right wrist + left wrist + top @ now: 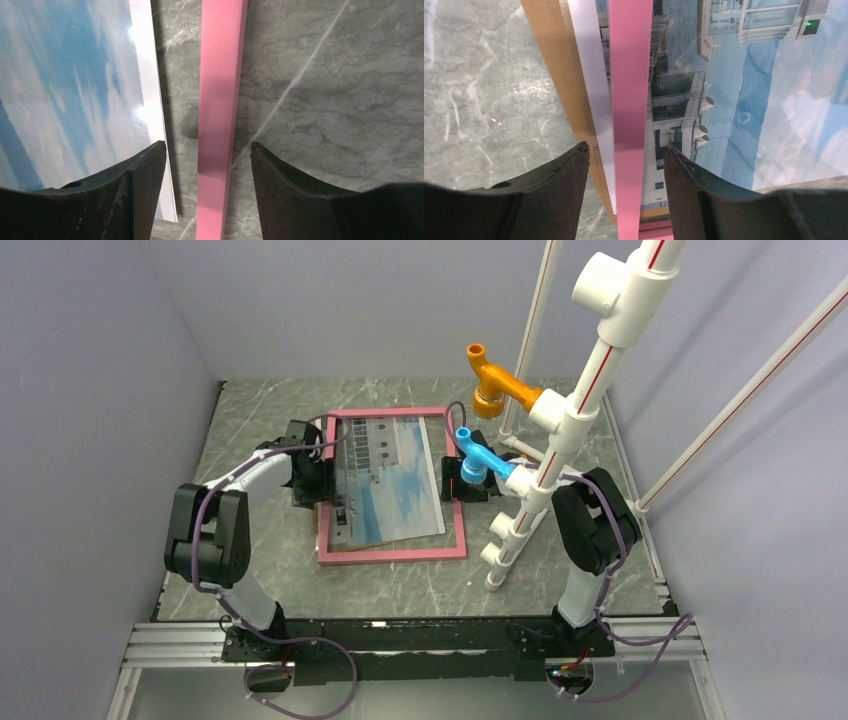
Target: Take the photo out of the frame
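Note:
The pink frame [392, 554] lies on the grey marble table. The photo [400, 480], a pale building under blue sky, lies skewed inside it, its left side under the frame's left bar. A brown backing board [549, 75] shows under the photo [734, 100]. My left gripper [322, 480] is open; its jaws straddle the frame's left bar [629, 100] with gaps on both sides [626, 155]. My right gripper [455, 478] is open and straddles the right bar [220, 100], also without touching [207, 150]. The photo's white edge [145, 75] lies just left of that bar.
A white PVC pipe stand [560, 440] with an orange fitting [495, 385] and a blue fitting [478, 458] rises right of the frame, close above my right gripper. Grey walls close in the table on three sides. Bare table [400, 590] lies in front of the frame.

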